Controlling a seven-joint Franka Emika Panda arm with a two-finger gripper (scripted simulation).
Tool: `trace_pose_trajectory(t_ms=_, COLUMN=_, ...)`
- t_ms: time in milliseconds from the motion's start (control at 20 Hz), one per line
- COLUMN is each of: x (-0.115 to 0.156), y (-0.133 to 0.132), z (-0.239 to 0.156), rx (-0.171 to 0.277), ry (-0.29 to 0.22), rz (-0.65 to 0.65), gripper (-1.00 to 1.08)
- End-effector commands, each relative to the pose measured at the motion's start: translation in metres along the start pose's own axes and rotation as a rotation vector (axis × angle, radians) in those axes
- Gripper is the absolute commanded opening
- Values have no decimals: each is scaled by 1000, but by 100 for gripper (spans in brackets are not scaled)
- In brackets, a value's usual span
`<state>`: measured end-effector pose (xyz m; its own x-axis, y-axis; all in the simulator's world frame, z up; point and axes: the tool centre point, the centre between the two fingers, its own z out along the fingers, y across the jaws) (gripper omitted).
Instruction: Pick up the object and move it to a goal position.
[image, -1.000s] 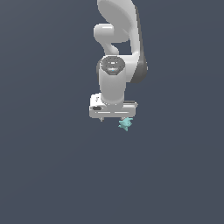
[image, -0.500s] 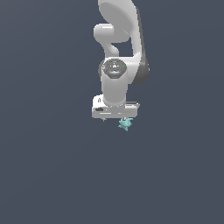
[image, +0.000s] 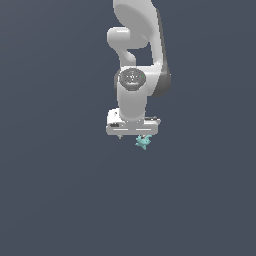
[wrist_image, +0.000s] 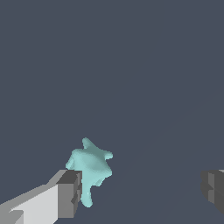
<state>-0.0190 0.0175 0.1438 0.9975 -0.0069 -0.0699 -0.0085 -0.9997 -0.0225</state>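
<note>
the white arm hangs straight down from the top of the exterior view, its round wrist joint facing the camera above the flat hand block. the claw (image: 133, 136) points downward. in the wrist view its two grey-padded fingers (wrist_image: 70, 194) stand wide apart, one at each side, with nothing clamped between them.
</note>
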Motion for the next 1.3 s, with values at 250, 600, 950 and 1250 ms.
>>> trace_pose_trajectory(t_ms=250, x=-5, y=-10, z=9, rx=-3, ry=9, rz=76, gripper=100)
trace_pose_trajectory(t_ms=600, x=-15, y=-25, z=23, rx=-7, ry=25, rz=202, gripper=100)
trace_pose_trajectory(t_ms=950, x=-29, y=-42, z=39, rx=-8, ry=46, rz=352, gripper=100)
trace_pose_trajectory(t_ms=1250, x=-39, y=-53, z=49, rx=-6, ry=61, rz=457, gripper=100)
